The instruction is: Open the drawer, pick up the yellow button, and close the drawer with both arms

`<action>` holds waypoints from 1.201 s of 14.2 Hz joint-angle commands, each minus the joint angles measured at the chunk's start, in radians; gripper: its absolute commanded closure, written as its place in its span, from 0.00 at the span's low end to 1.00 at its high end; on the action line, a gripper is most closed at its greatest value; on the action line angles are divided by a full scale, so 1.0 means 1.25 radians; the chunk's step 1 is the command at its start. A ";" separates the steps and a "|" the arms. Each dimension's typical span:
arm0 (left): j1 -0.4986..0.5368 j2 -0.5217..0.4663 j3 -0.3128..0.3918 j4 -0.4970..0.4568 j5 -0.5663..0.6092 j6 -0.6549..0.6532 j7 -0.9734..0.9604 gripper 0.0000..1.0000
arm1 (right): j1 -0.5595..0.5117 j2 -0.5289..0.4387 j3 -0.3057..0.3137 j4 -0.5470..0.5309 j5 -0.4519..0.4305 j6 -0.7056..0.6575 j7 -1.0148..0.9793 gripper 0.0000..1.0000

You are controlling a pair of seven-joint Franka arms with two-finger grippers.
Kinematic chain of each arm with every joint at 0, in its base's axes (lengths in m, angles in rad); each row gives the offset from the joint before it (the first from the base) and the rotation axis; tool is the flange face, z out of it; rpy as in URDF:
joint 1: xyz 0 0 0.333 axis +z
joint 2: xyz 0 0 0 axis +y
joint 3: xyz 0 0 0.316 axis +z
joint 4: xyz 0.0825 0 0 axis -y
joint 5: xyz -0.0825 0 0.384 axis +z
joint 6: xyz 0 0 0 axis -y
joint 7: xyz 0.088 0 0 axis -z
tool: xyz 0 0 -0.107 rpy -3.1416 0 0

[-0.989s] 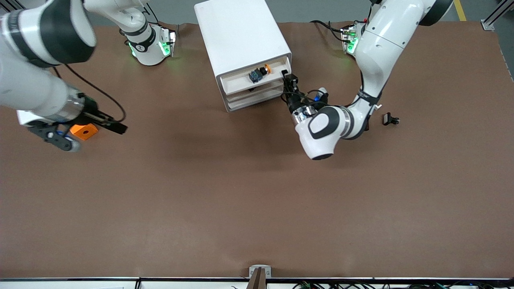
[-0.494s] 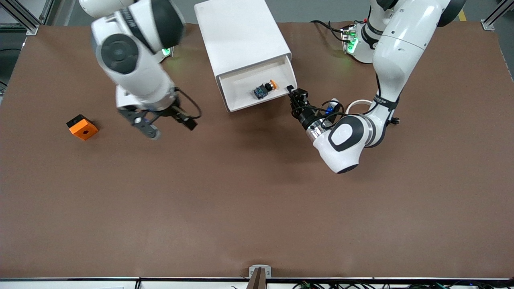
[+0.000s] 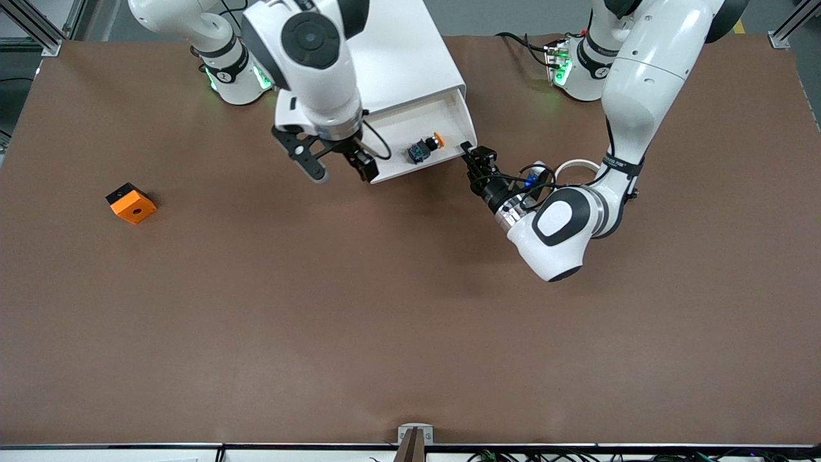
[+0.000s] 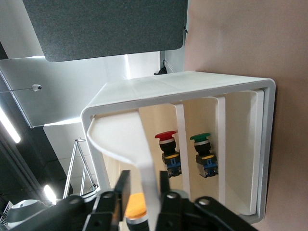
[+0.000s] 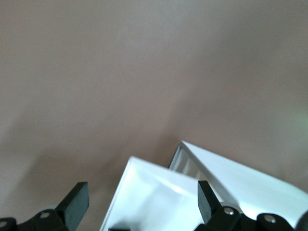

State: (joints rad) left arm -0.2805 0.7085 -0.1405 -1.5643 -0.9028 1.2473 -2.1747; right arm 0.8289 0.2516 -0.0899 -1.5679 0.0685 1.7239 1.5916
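While the orange cube (image 3: 131,203) sits nearest the front camera toward the right arm's end of the table, the left gripper (image 3: 473,153) straddles the front wall of the drawer (image 3: 391,140) at its corner. Its fingers (image 4: 122,185) are narrowly parted, one standing just off the wall. The right gripper (image 3: 344,173) hangs spread wide and empty over the drawer's other front corner. The drawer stands pulled out, and the button (image 3: 424,149) lies inside it. Farther off rises the white cabinet (image 3: 397,58).
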 commanded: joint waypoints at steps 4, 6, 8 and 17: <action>0.005 -0.015 0.001 0.046 -0.001 0.002 0.028 0.00 | 0.081 0.061 -0.010 0.064 0.004 0.033 0.165 0.00; 0.008 -0.016 0.001 0.081 0.045 0.002 0.083 0.00 | 0.100 0.082 -0.012 0.068 0.002 0.077 0.174 0.00; 0.008 -0.016 0.001 0.112 0.094 0.002 0.179 0.00 | 0.110 0.110 -0.012 0.096 0.002 0.082 0.175 0.00; 0.040 -0.015 0.003 0.147 0.313 0.089 0.645 0.00 | 0.141 0.189 -0.010 0.146 0.004 0.080 0.132 0.00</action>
State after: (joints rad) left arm -0.2457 0.7023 -0.1359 -1.3836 -0.5469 1.3387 -1.4718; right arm 0.9973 0.4797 -0.0917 -1.4166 0.0679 1.8405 1.7809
